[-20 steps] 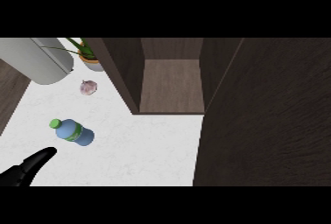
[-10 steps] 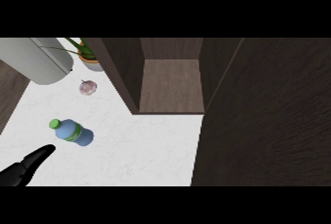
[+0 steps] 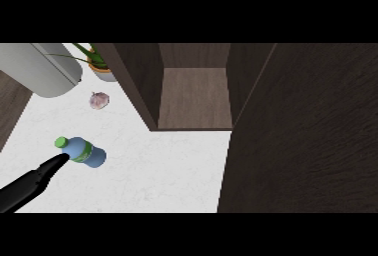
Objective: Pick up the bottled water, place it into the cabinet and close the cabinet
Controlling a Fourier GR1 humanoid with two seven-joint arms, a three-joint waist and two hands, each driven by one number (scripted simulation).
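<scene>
Bottle (image 3: 83, 151) stands on the white desk (image 3: 162, 175) at the left, seen from above, with its green cap (image 3: 62, 142) toward the upper left and a green band round its blue body. Left hand (image 3: 33, 182) comes in from the lower left corner, black, with only one digit in view, pointing up and to the right. The fingertip (image 3: 62, 158) reaches the bottle's lower left side, just under the cap; it looks to be touching, and nothing is curled round the bottle. The hand holds nothing.

Cabinet (image 3: 196, 95) stands open at the top middle, its brown shelf bare, well apart from the bottle. Its dark door (image 3: 303, 135) is swung out and fills the right side of the view. On the desk above the bottle lies a garlic bulb (image 3: 99, 100), and beyond it a potted plant (image 3: 100, 62) beside a grey, rounded object (image 3: 40, 70) at the upper left. The right hand is not in the view.
</scene>
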